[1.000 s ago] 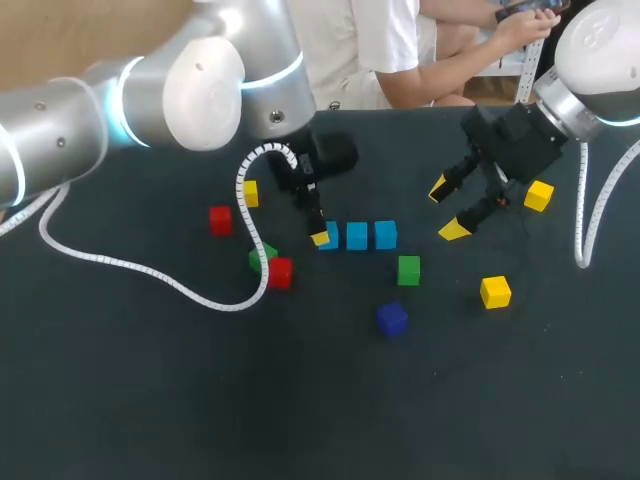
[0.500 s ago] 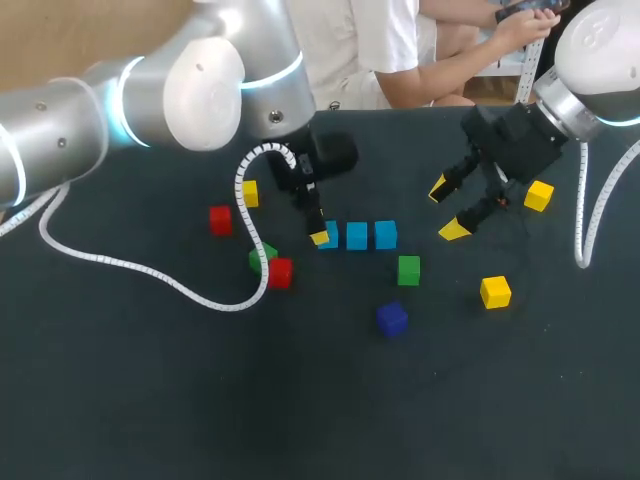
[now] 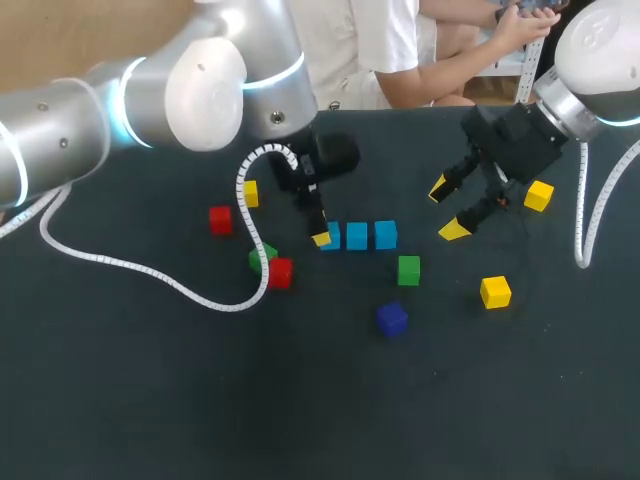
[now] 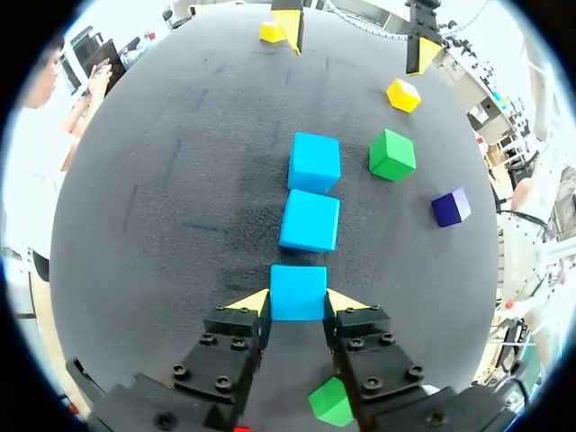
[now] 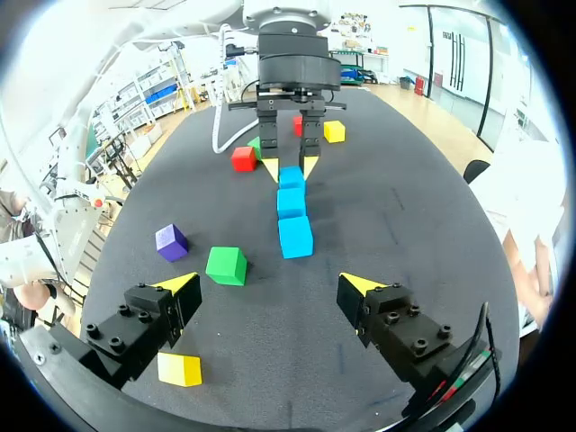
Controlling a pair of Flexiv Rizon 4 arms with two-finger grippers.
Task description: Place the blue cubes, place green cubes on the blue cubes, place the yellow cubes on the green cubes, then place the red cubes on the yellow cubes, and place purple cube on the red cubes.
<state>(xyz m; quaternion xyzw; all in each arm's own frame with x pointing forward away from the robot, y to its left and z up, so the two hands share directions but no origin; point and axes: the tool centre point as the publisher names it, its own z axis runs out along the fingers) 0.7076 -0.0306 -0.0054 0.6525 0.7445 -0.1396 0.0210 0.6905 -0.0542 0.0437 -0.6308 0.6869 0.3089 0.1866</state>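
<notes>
The left gripper (image 4: 297, 303) is clamping both sides of a small light-blue plastic cube (image 4: 298, 288) resting on the dark table (image 4: 180, 180) at the left end of a row of three. If its fingers are dragging while parting, they are risking nudging it against the middle light-blue cube (image 4: 310, 220) just beside it. The right gripper (image 5: 270, 283) is hanging wide apart and empty right of the row, and no readable writing is showing anywhere.

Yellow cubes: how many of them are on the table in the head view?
3 yellow cubes: one near the leftmost red cube, one beside the right end effector, one to the right of the lone green cube. More may be hidden.
</notes>
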